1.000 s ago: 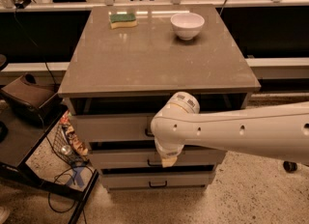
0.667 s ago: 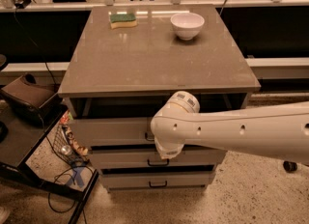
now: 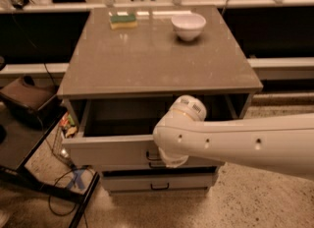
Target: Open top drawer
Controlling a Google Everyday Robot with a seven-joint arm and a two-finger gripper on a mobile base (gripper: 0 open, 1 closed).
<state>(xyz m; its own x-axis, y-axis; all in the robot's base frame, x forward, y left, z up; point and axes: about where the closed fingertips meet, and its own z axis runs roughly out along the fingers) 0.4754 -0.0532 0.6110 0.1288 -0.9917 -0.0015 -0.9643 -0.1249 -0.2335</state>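
Observation:
The top drawer [image 3: 110, 149] of the grey cabinet stands pulled out, and its dark interior [image 3: 125, 119] shows under the tabletop. Its black bar handle [image 3: 151, 156] is mostly hidden behind my white arm. My gripper [image 3: 164, 159] is at the drawer front by the handle, and the wrist covers it. Below, the bottom drawer [image 3: 159, 182] with its black handle is shut. The middle drawer is mostly hidden under the open one.
A white bowl [image 3: 188, 25] and a green-yellow sponge [image 3: 123, 20] sit at the back of the tabletop [image 3: 147, 60]. A dark chair or cart [image 3: 29, 104] and cables [image 3: 68, 183] lie on the floor at the left. Desks run along the back.
The top drawer has slid out towards the camera, from a narrow gap to wide open. My arm and gripper have drawn back with it.

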